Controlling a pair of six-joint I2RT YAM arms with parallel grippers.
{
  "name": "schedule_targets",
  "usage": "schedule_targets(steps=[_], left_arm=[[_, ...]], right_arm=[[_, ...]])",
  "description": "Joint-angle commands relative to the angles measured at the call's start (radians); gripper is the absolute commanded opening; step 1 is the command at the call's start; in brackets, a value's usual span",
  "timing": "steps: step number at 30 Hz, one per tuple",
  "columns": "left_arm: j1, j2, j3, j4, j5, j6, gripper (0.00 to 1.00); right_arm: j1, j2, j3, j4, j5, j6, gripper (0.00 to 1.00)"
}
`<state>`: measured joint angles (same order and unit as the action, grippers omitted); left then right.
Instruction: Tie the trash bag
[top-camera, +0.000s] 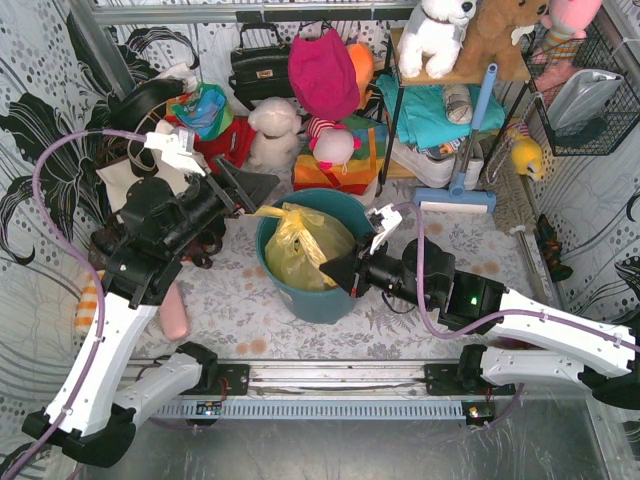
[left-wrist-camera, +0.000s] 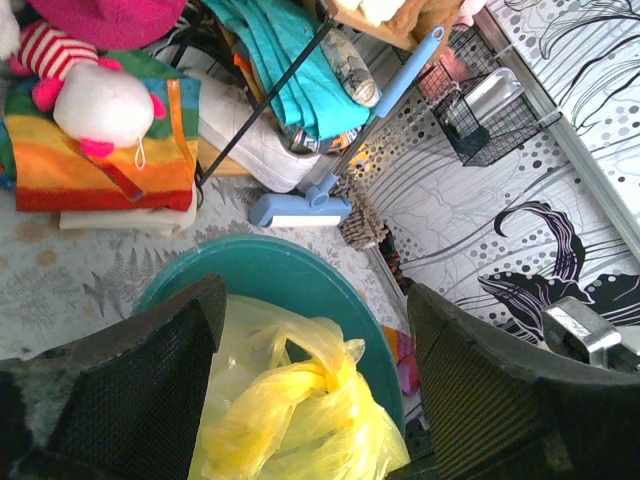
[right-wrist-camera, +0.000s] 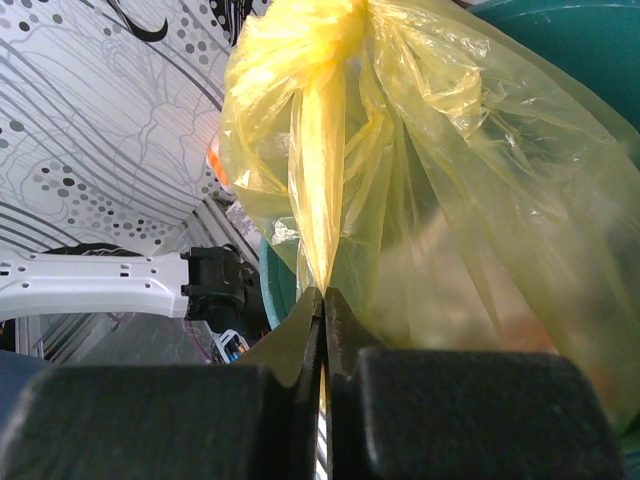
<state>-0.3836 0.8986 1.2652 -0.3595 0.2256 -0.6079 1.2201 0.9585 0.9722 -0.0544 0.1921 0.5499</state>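
Over teal bin (top-camera: 318, 304): right end effector (right-wrist-camera: 322, 298) clamped on trash bag (top-camera: 301, 246), left end effector (left-wrist-camera: 315, 302) apart.

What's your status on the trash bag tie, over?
Left gripper open over trash bag. Right gripper shut on its tail. Neck looks knotted, bag sits in teal bin. Nothing blocking.

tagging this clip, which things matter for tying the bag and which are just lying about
Job: trash bag, yellow, in the teal bin; right gripper, shut on a twisted strip of the bag; left gripper, open near its gathered top.
Lying about: blue mop, black handbag, white plush toy, wire basket.
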Motion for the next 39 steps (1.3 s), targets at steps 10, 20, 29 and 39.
schedule_targets(steps=[10,20,29,39], left_arm=[[0.002,-0.141,-0.077,-0.135,-0.165,-0.205,0.84],[0.002,-0.259,-0.291,0.056,-0.099,-0.495,0.86],[0.002,-0.274,-0.511,0.402,-0.034,-0.672,0.85],[0.003,-0.182,-0.486,0.498,-0.020,-0.612,0.62]], right_arm=[[0.005,-0.003,0.023,0.060,0.015,-0.009,0.00],[0.004,-0.004,0.016,0.093,0.011,-0.016,0.00],[0.005,-0.001,0.005,0.103,0.006,-0.015,0.00],[0.005,0.005,0.036,0.011,0.026,-0.013,0.00]])
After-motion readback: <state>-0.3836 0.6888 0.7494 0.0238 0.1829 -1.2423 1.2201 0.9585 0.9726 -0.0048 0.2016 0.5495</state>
